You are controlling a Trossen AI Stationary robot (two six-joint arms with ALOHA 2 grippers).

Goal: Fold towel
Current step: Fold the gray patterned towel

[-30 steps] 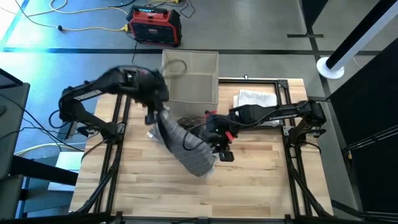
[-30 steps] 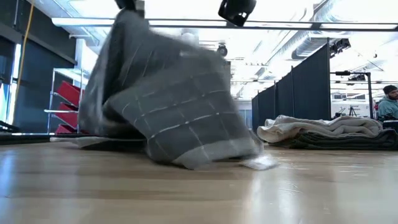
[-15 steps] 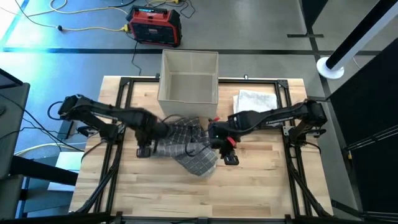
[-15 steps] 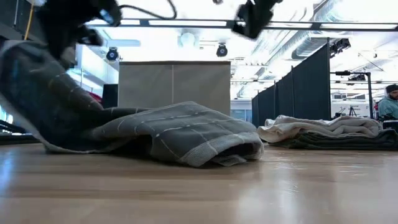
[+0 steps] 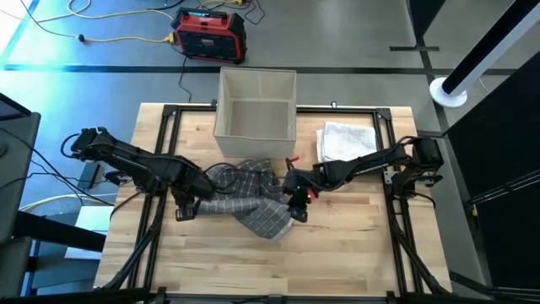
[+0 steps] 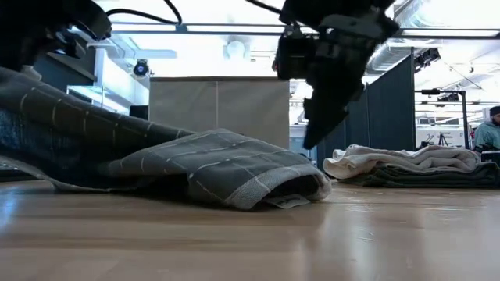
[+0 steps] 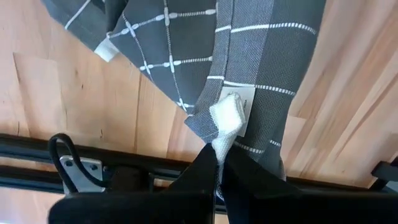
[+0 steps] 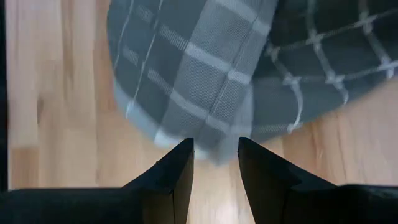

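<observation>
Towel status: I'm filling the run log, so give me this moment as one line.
towel: crumpled on table | left gripper: shut on towel's white tag | right gripper: open above towel edge

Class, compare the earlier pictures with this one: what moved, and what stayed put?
The left tool, shut on the towel, carried it down from the air to the table's left. The right tool, open, came down beside the towel. The bin and folded pile stayed.
</observation>
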